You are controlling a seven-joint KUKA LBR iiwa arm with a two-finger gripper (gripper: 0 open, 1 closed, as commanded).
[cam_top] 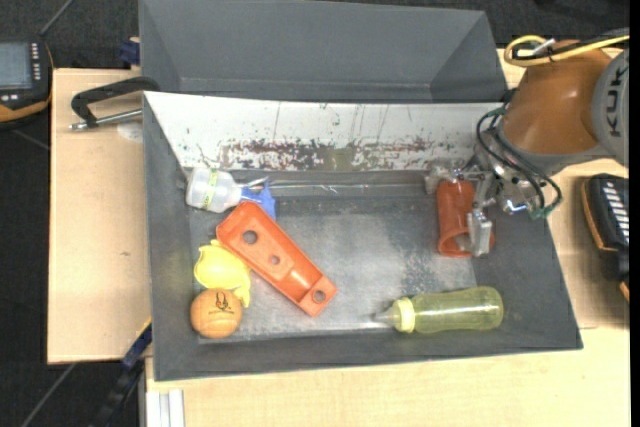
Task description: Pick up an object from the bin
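- Red-orange cylinder [452,213] stands at the right rear of the bin [380,250], just beside the gripper [470,233].
- Grip state: cannot tell.
- Step, judged: grasping; next requires a confirmed hold, then a vertical lift.

Grey bin [385,240] with orange block [275,258], ball [216,312], yellowish bottle [450,310] on its floor.

cover [558,110]: orange dome | cables [497,147]: black loops, perhaps one yellow

dark letters "ku" read on the arm's grey link [620,105]; the orange ball's [216,312] mark is illegible.
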